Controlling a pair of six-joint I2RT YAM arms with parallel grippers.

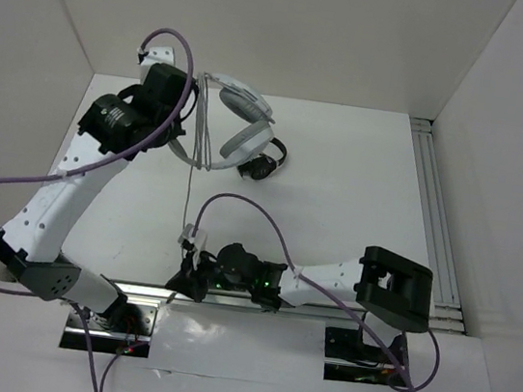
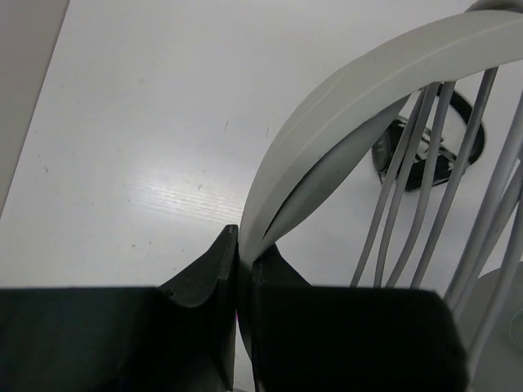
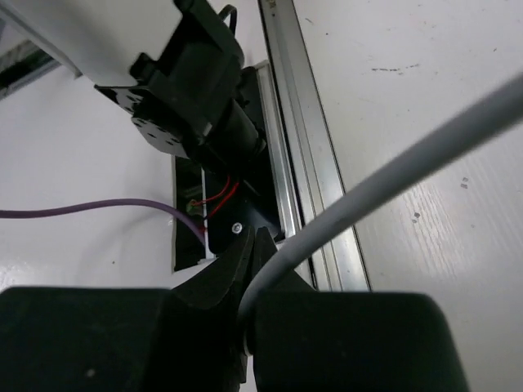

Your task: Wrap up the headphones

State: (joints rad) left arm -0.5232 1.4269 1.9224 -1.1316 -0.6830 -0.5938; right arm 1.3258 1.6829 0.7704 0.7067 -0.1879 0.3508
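Note:
The grey-white headphones (image 1: 245, 140) hang in the air over the far end of the table, just left of centre, with several turns of their thin grey cable (image 1: 188, 196) around the headband. My left gripper (image 1: 180, 122) is shut on the headband; in the left wrist view the wide headband (image 2: 359, 90) rises from between the closed jaws of this gripper (image 2: 243, 245), and several cable strands (image 2: 425, 180) cross behind it. The cable runs straight towards the near edge to my right gripper (image 1: 188, 277). In the right wrist view that gripper (image 3: 255, 255) is shut on the cable (image 3: 392, 167), which runs taut up to the right.
Smaller black headphones (image 1: 264, 165) lie on the table, lower than the grey cups, and also show in the left wrist view (image 2: 433, 155). An aluminium rail (image 3: 302, 122) and the left arm's base (image 3: 196, 90) are beside my right gripper. Another rail (image 1: 435, 211) runs along the table's right side. White walls enclose the table.

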